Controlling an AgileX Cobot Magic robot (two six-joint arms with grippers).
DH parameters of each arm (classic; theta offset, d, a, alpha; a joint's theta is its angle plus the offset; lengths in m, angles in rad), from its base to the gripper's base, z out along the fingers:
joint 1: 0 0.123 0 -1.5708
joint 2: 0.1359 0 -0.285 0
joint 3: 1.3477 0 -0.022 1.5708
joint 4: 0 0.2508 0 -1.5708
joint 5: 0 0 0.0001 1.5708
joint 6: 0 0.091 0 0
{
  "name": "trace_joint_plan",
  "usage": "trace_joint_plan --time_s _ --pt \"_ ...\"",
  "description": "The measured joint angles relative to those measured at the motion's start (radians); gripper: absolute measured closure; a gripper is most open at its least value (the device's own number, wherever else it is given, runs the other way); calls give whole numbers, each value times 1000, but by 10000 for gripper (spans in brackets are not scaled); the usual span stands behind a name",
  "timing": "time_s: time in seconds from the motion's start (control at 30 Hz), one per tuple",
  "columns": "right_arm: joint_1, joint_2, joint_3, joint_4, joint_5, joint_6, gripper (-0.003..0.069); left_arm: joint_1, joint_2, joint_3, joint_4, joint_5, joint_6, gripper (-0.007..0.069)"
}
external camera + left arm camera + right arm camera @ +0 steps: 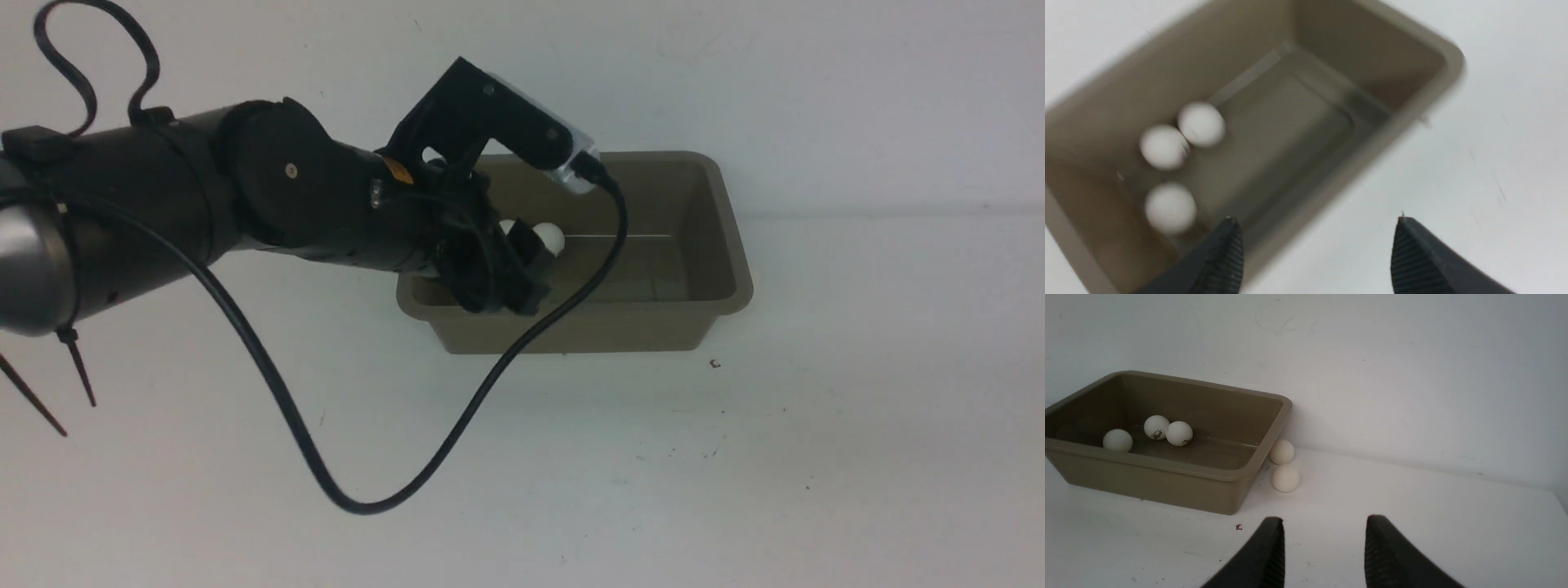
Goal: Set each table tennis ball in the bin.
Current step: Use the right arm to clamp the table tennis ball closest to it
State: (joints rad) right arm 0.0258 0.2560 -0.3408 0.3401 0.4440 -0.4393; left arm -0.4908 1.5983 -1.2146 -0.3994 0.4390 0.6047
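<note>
The grey-brown bin (735, 269) stands at the back of the white table, by the wall. Three table tennis balls lie in it near one end: a touching pair (1156, 426) (1179, 433) and a single one (1117, 440). In the left wrist view they are blurred (1201, 123) (1163, 146) (1170, 207). Two more balls (1281, 452) (1285, 478) lie on the table beside the bin (1147, 482). My left gripper (510, 282) (1316, 222) hangs open and empty over the bin's near rim (1372, 53). My right gripper (1326, 519) is open and empty, high over the table, short of those two balls.
The white wall (1372, 375) rises right behind the bin and the two loose balls. A black cable (326, 482) loops down from my left wrist to the table in front of the bin. A small dark speck (715, 364) lies by the bin's front corner.
</note>
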Motion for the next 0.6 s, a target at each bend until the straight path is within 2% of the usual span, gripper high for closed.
trace_joint_plan --time_s 0.1,0.17,0.2,0.23,0.27,0.3,0.33,0.43,0.6 --pt "0 0 0 0 0 0 396 0 -7 0 82 101 -65 187" --pt "0 0 0 0 0 0 396 0 -7 0 227 205 -207 187" --pt "0 0 0 0 0 0 396 0 -7 0 258 230 -235 187" --pt "0 0 0 0 0 0 396 0 -7 0 421 299 -369 187" --pt "0 0 0 0 0 0 396 0 -7 0 452 312 -399 187" --pt "0 0 0 0 0 0 396 0 -7 0 543 351 -501 187" --pt "0 0 0 0 -1 0 396 0 -7 0 581 366 -564 187" --pt "0 0 0 1 -4 0 396 0 -7 0 628 388 -655 187" --pt "0 27 -23 1 4 0 396 0 -9 0 608 361 -661 187"
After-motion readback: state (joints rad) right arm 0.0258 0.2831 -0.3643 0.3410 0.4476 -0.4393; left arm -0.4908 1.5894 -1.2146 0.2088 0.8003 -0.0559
